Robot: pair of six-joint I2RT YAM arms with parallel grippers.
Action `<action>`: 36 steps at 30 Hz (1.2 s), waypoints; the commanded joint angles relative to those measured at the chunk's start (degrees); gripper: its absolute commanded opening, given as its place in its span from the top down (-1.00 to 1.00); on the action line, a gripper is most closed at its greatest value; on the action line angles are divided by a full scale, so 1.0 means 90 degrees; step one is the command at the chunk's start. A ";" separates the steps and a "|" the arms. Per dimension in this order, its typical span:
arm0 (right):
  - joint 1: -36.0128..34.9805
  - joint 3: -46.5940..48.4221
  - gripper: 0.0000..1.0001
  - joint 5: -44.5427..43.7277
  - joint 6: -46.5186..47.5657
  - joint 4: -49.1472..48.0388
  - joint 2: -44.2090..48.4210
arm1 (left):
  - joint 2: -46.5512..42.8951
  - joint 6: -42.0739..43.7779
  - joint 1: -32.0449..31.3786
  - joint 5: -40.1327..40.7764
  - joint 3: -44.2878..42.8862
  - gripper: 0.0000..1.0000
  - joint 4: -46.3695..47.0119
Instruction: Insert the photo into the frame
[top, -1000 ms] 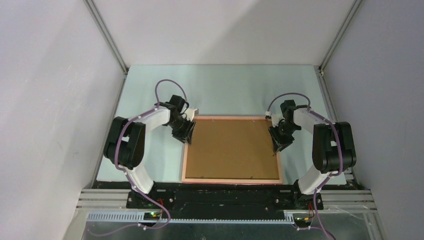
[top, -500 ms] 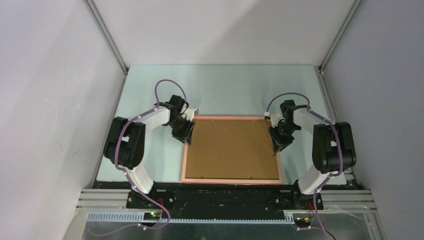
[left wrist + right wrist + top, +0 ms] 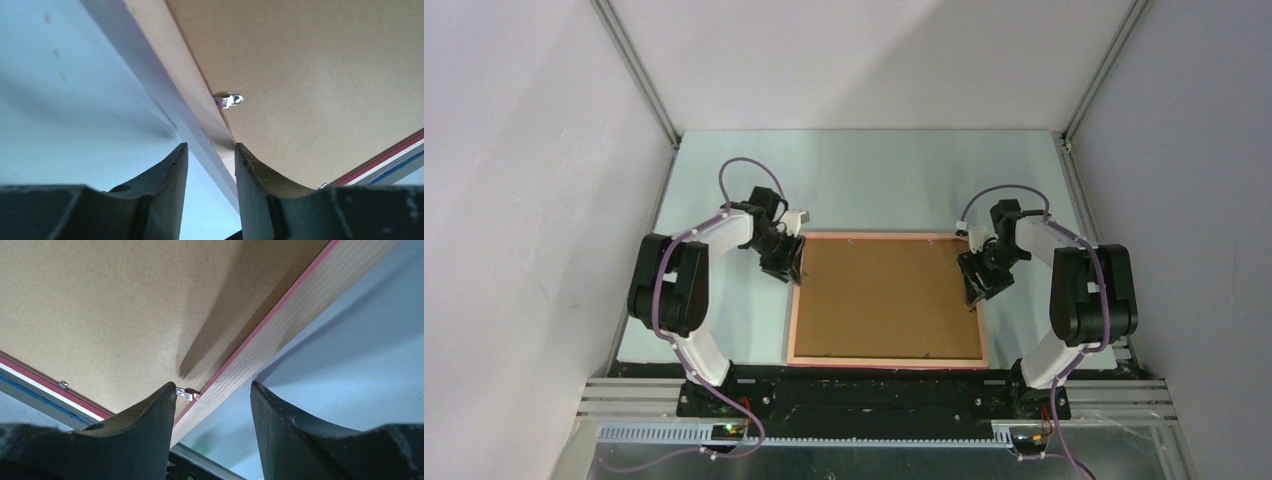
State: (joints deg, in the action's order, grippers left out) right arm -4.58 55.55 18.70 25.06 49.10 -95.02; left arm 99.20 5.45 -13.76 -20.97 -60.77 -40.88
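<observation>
Straddles the left rail of the frame (image 3: 795, 320) with the left claw, jaws apart, one black finger down on the table side, the other over the brown board (image 3: 884, 300), rail not filling the gap between them. Straddles the right rail with the right claw (image 3: 214, 386), jaws apart and not pinching: bare table (image 3: 864, 185) visible between rail and outer finger, inner fingertip just beside a small metal clip (image 3: 186, 394).

Lies back up in the lower middle of the overhead view, salmon-pink border all round, board seated inside and covering the whole opening. Meets the left claw near its upper left corner, the right claw on the right side about halfway down. Shows a second clip (image 3: 227, 100) at the centre of the left wrist view, turned out from the left rail over the board's edge.

Rests on pale blue-green table running up to a pale wall in the overhead view. Curves in from the bottom edge with the left arm (image 3: 674, 290) at left and the right arm (image 3: 1089, 290) at right, a purple cable (image 3: 744, 170) looped over each. Closes in on three sides with plain grey walls (image 3: 524, 200).
</observation>
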 commanded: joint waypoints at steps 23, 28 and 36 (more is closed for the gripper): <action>0.0223 0.0700 0.19 0.0234 -0.0702 -0.0251 -0.0535 | 0.0187 0.0103 0.0415 -0.1127 -0.0058 0.12 0.0072; 0.0262 0.0847 0.47 0.0282 -0.0792 -0.0235 -0.0664 | 0.0394 0.0053 0.0397 -0.1252 -0.0113 0.16 0.0074; 0.0318 0.1107 0.68 0.0513 -0.1069 -0.0266 -0.0916 | 0.0663 0.0000 0.0340 -0.1211 -0.0336 0.56 0.0074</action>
State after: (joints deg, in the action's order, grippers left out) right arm -1.63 62.85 20.47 16.60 48.05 -102.04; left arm 103.63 5.23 -10.13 -30.33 -61.56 -41.12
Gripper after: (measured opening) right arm 0.270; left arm 0.306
